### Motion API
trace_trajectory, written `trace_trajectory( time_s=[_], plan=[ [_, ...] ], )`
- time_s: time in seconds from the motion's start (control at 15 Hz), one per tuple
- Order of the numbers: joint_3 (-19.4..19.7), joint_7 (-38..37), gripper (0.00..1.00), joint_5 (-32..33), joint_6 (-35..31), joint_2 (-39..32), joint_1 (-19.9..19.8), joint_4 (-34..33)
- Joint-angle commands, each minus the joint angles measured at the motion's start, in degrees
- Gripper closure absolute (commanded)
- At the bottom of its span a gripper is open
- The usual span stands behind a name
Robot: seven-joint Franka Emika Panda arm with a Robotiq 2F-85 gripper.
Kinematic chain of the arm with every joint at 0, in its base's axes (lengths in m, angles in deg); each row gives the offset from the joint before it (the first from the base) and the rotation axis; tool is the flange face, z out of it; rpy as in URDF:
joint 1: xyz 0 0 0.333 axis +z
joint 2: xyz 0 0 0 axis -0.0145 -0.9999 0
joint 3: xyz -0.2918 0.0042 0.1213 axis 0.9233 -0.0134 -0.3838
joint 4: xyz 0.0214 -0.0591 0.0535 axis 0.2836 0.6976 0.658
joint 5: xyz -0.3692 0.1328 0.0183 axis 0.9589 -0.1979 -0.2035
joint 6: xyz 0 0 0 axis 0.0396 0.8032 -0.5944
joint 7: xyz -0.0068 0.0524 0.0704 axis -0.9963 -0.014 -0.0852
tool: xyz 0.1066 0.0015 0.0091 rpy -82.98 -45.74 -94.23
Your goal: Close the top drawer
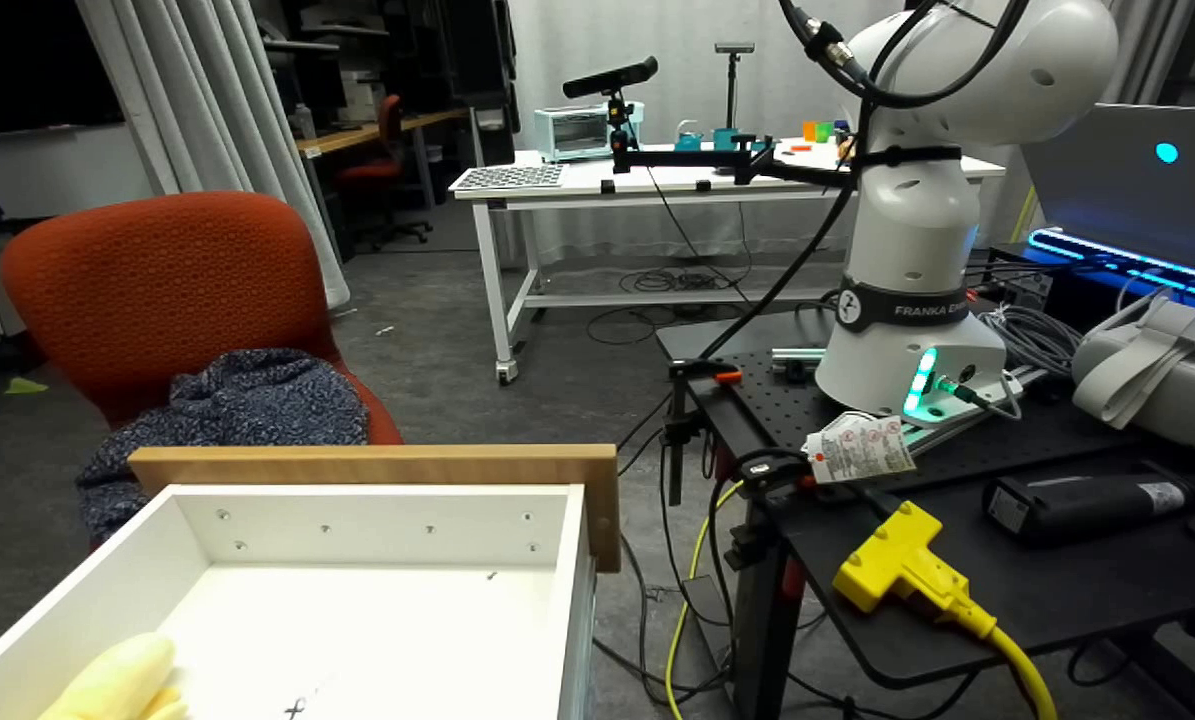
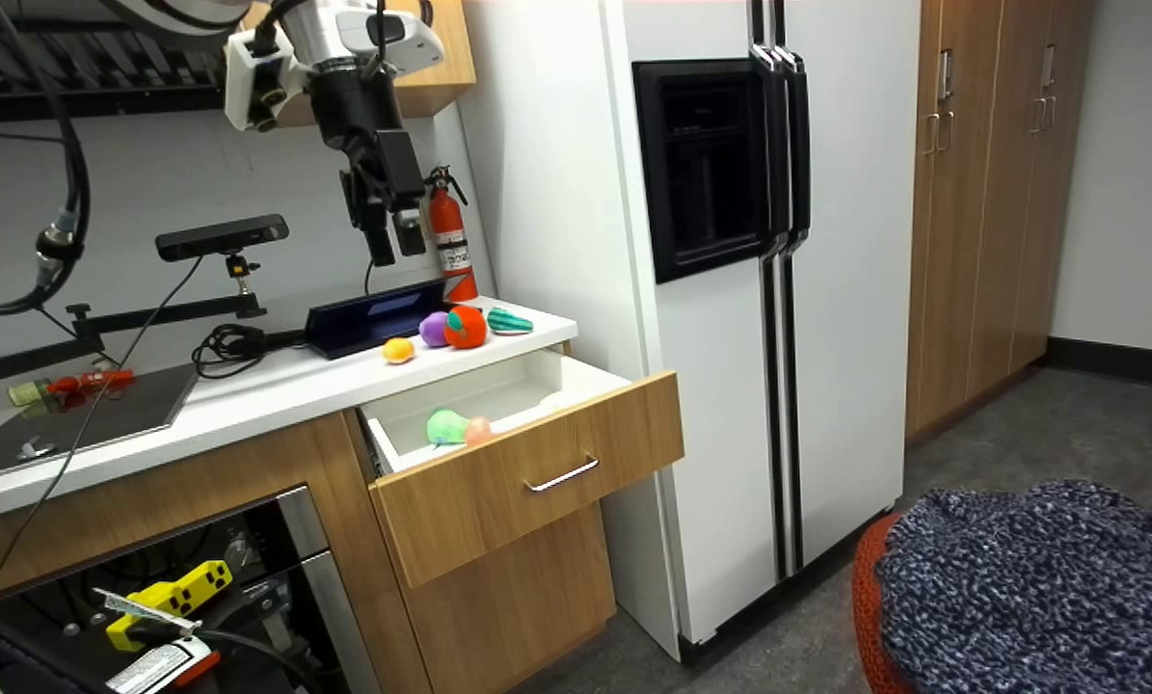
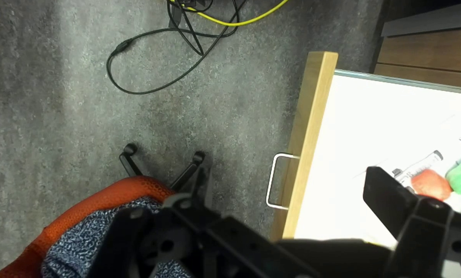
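The top drawer [image 2: 537, 472] stands pulled out from the cabinet under the counter. It has a wooden front and white inside walls with small dots, and it also shows in the exterior view [image 1: 397, 465] and the wrist view [image 3: 307, 143]. A metal handle [image 2: 562, 474] is on its front; it also shows in the wrist view [image 3: 271, 181]. A green item [image 2: 447, 427] and an orange-pink item [image 2: 477, 431] lie inside. A yellow item [image 1: 117, 675] is also inside. My gripper [image 2: 395, 246] is open and empty, well above the drawer, with fingers wide apart in the wrist view [image 3: 290, 181].
The white counter [image 2: 277, 400] holds several toy fruits, including a red one [image 2: 466, 328], and a dark tablet-like device [image 2: 373, 318]. A white fridge [image 2: 845, 289] stands beside the drawer. An orange chair [image 1: 167, 280] with a dark cloth is in front of the drawer. Cables lie on the floor.
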Motion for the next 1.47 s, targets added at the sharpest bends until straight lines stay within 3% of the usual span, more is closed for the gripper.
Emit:
trace_trajectory(
  time_s=[0.0, 0.73, 1.4],
  plan=[
    [0.7, 0.5, 0.0, -0.2, -0.5, -0.9, 0.4, -0.3],
    [5.1, 0.6, 0.0, 5.0, -17.0, -21.0, -2.4, -6.9],
    [9.6, 2.5, 0.0, 5.3, -21.8, -37.3, -1.7, -17.4]
  ],
)
